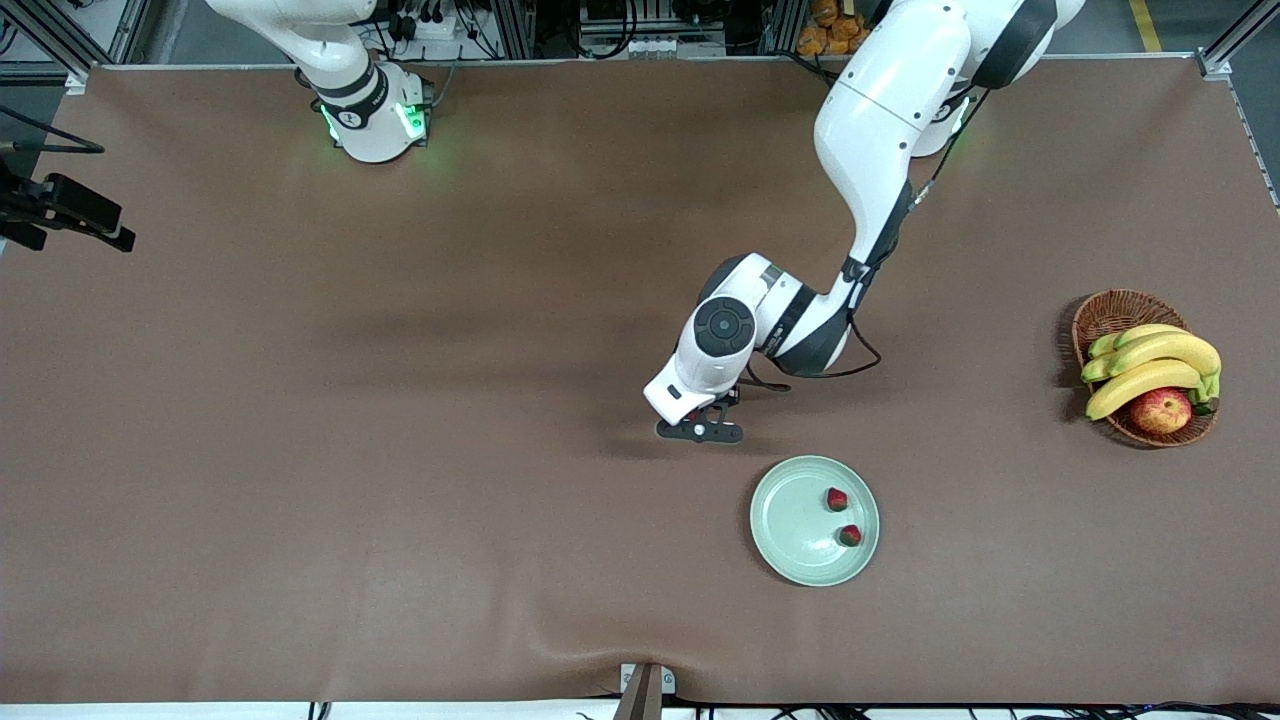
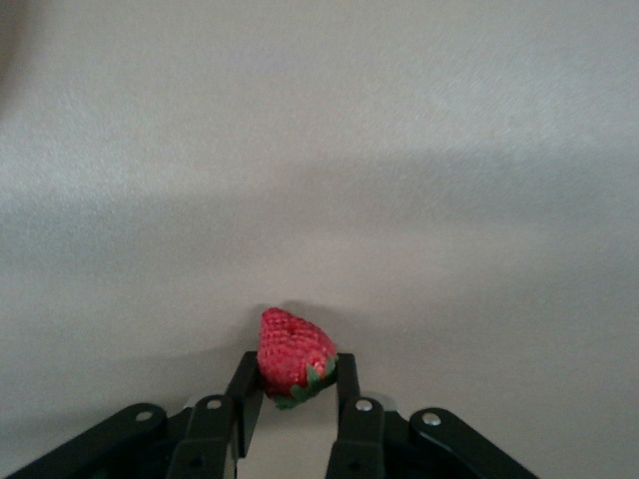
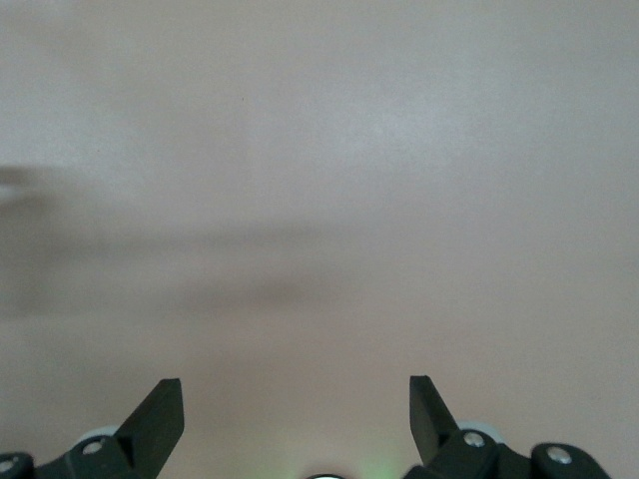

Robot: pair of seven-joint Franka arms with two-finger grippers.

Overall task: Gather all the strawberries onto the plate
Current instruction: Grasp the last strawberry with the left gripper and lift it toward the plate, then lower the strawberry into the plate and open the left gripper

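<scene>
My left gripper (image 1: 701, 431) is low over the brown table, just farther from the front camera than the plate (image 1: 790, 522). In the left wrist view it (image 2: 297, 373) is shut on a strawberry (image 2: 295, 354), red with a green cap, held between the two fingertips. I cannot tell whether the berry touches the table. The pale mint-green plate holds two strawberries, one (image 1: 836, 499) and another (image 1: 849, 535), on its side toward the left arm's end. My right gripper (image 3: 297, 399) is open and empty over bare table; the front view shows only that arm's base and gripper.
A brown wicker basket (image 1: 1118, 308) with bananas (image 1: 1150, 362) and a red-yellow apple (image 1: 1161, 410) stands at the left arm's end of the table. My black right gripper (image 1: 62, 211) juts in at the right arm's end.
</scene>
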